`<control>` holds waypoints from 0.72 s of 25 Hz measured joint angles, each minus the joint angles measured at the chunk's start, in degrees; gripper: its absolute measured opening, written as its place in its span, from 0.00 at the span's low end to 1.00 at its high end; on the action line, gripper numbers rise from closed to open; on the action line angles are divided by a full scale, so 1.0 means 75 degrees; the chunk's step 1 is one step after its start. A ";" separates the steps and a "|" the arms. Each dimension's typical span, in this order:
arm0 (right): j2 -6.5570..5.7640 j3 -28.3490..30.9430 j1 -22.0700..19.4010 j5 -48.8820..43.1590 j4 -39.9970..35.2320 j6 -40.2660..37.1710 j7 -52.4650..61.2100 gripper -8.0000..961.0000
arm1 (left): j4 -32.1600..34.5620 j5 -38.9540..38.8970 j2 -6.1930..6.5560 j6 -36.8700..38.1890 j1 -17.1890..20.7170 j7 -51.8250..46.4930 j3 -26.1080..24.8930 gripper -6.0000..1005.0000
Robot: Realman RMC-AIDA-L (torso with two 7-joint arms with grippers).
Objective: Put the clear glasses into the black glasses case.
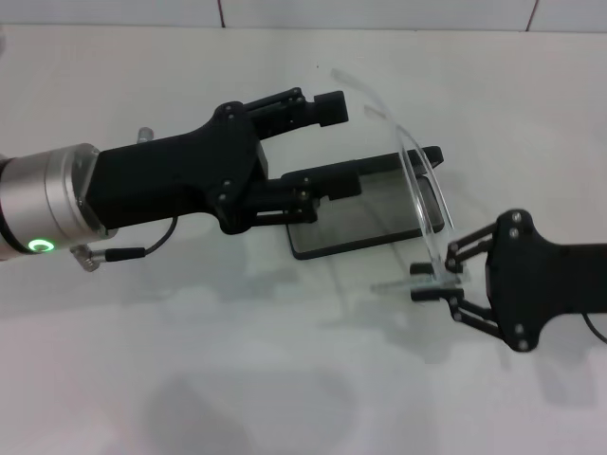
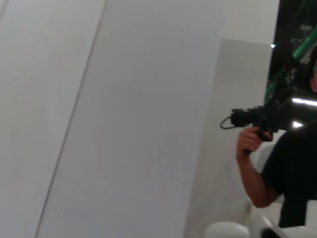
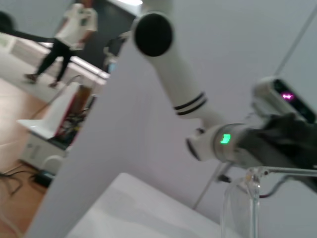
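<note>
the right end effector (image 1: 438,282), clenched on one front corner of the transparent wraparound plastic glasses (image 1: 417,180), could let them twist off the open matte black oblong case (image 1: 365,204).

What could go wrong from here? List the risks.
1. The right pincer pinches only one front corner of the clear glasses, which hang tilted over the open black case; they could swing or slip out.
2. The left pincer, open, reaches over the case's near end, so its lower finger may block the glasses going in.
3. The glasses look nearly as wide as the case, so they may catch on its rim.
</note>
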 joint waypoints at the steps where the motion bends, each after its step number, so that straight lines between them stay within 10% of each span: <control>1: 0.0004 -0.0014 0.0012 0.0077 0.0044 0.0069 0.0001 0.13 | 0.0003 0.0041 -0.0001 0.0036 -0.0024 -0.0005 0.0000 0.83; 18: 0.0032 -0.1088 0.0205 0.0417 0.0079 0.1415 0.0094 0.13 | 0.0031 0.0403 0.0000 0.0434 -0.0278 -0.0401 0.0006 0.83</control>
